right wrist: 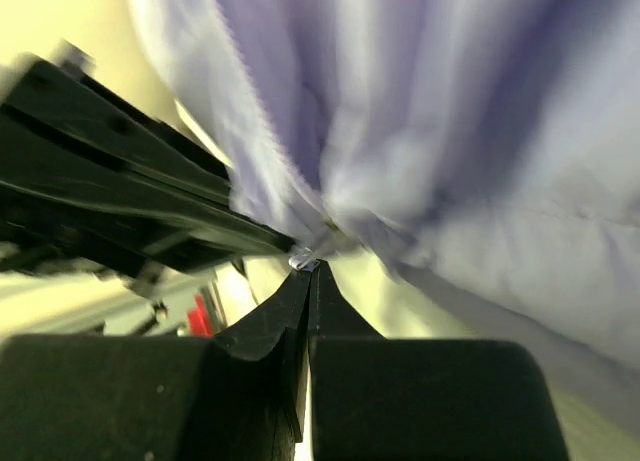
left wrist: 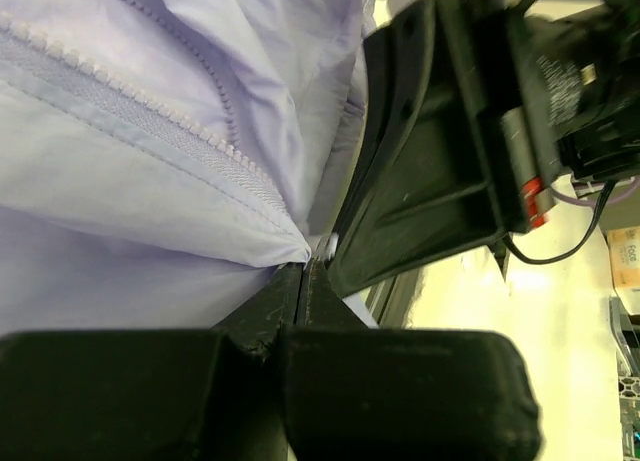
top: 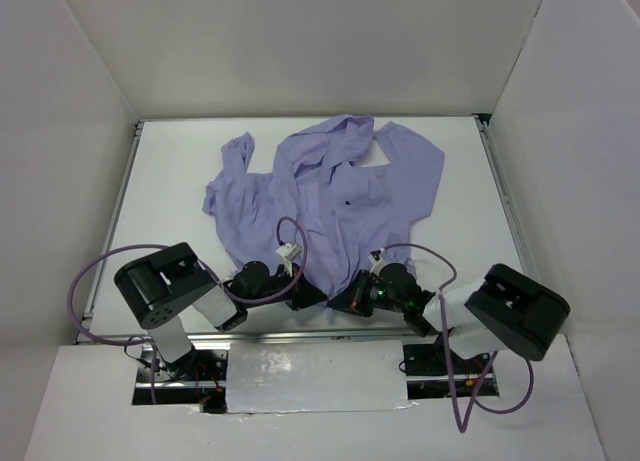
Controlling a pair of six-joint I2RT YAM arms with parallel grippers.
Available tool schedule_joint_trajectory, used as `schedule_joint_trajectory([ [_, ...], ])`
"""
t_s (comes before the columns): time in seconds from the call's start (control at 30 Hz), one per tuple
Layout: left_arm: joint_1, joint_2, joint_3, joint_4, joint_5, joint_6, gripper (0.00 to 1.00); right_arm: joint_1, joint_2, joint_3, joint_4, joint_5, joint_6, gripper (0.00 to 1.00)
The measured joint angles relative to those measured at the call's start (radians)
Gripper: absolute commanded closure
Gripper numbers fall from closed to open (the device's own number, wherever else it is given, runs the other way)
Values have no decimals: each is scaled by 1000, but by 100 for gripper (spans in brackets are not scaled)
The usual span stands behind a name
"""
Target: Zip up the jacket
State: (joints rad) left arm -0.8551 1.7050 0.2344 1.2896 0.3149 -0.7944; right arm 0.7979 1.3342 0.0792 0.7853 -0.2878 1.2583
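Note:
The lavender jacket [top: 330, 191] lies spread on the white table, hood at the far side and its open front running toward me. Both grippers meet at its near hem. My left gripper [top: 312, 299] [left wrist: 305, 264] is shut, pinching a pointed corner of the jacket [left wrist: 150, 181] just below the zipper teeth [left wrist: 150, 106]. My right gripper [top: 347, 303] [right wrist: 308, 268] is also shut. Its tips nip a small silvery bit at the bottom edge of the blurred jacket [right wrist: 450, 131]. The two grippers almost touch, and the right gripper's black body [left wrist: 440, 161] fills the left wrist view's right side.
White walls enclose the table [top: 470, 181] on three sides, with metal rails along its left and right edges. Purple cables loop from both arms near the front edge. The left gripper's black body [right wrist: 110, 191] crosses the right wrist view's left side.

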Motion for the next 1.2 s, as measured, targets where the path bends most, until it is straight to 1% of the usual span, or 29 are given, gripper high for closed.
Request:
schedule_joint_trajectory([
  [0.07, 0, 0, 2, -5, 1, 0, 100, 0, 73, -14, 71, -34, -6, 100],
  [0.17, 0, 0, 3, -7, 3, 0, 100, 0, 237, -22, 261, -93, 9, 100],
  [0.33, 0, 2, 3, -5, 4, 2, 100, -2, 504, -18, 517, -148, 63, 100],
  [0.43, 0, 11, 3, -3, 4, 2, 100, -4, 595, -9, 642, -163, 68, 100],
  [0.47, 0, 16, 3, -4, 4, 2, 100, -4, 599, -8, 653, -163, 70, 100],
  [0.57, 0, 21, 3, -3, 1, 3, 100, -4, 568, -11, 628, -158, 79, 100],
  [0.63, 0, 21, 3, -3, -3, 5, 100, -7, 520, -21, 590, -158, 83, 100],
  [0.87, 0, 13, 3, -22, -35, 8, 100, -7, 254, -27, 542, -130, 63, 100],
  [1.07, 0, 7, 4, -9, -41, 9, 100, -7, 58, -29, 296, -89, -6, 100],
  [1.2, 0, 16, 4, -11, -40, 9, 100, -7, 9, -24, 171, -60, -46, 100],
])
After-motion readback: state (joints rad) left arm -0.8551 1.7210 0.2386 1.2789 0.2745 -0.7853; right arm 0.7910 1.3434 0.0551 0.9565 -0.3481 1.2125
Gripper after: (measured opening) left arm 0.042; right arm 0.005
